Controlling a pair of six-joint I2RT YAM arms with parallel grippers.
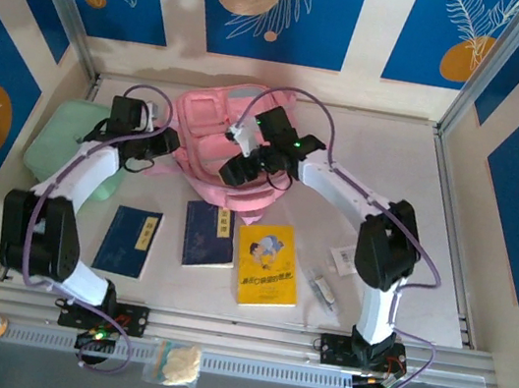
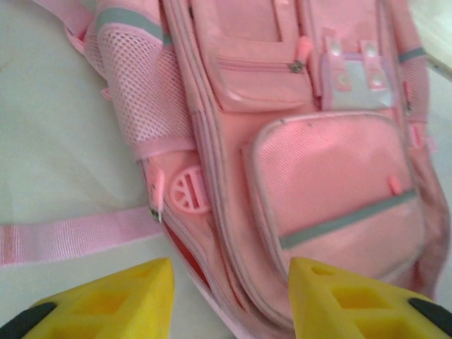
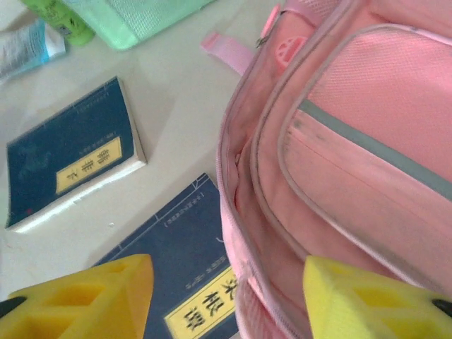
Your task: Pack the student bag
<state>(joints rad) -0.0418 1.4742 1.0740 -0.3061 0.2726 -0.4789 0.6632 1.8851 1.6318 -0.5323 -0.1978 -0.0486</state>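
Early stage, packing looks barely begun. The student bag (image 1: 208,116) lies flat, front pockets up, at the far middle of the table (image 1: 432,233). The mint-green soft case (image 1: 66,150) sits near it by the far left edge. The likely contents all lie loose on the table nearer the arms: a dark blue book (image 1: 129,240), a second dark blue book (image 1: 210,236) just at the bag's near edge, a yellow book (image 1: 266,263), a small tube (image 1: 322,286) and a white packet (image 1: 343,260). Nothing shows inside the bag, and most of its interior is hidden. The main zip seam looks parted along one side, with a strip of red lining (image 2: 189,258) showing, so opening may be under way. The left gripper (image 1: 160,146) hovers at the bag's left side, yellow fingers (image 2: 106,304) spread wide, holding nothing. The right gripper (image 1: 241,169) hangs over the bag's near edge, fingers (image 3: 367,304) also wide apart and empty. Left to do, as I judge it: widen the opening, load the books and small items, zip shut.
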